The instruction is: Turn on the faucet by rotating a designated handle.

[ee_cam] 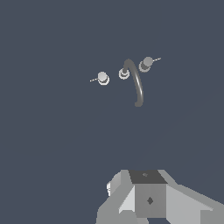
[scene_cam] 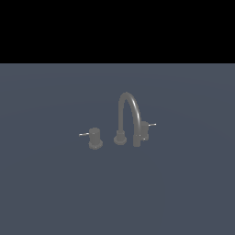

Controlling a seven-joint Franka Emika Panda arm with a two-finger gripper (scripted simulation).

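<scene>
The dark grey faucet stands on the grey-blue floor, its tall arched spout rising from a round base. The handle is a small upright knob partly behind the spout's end, on the exterior view's right, with a thin whitish pin pointing right. In the wrist view the faucet and the handle are seen from above and far off. The grey body of my gripper shows at the wrist view's edge. Its fingers are in view there too. The arm does not show in the exterior view.
A like knob with a flared round base and a left-pointing pin stands at the exterior view's left of the spout base. It also shows in the wrist view. The flat grey-blue floor spreads around the set.
</scene>
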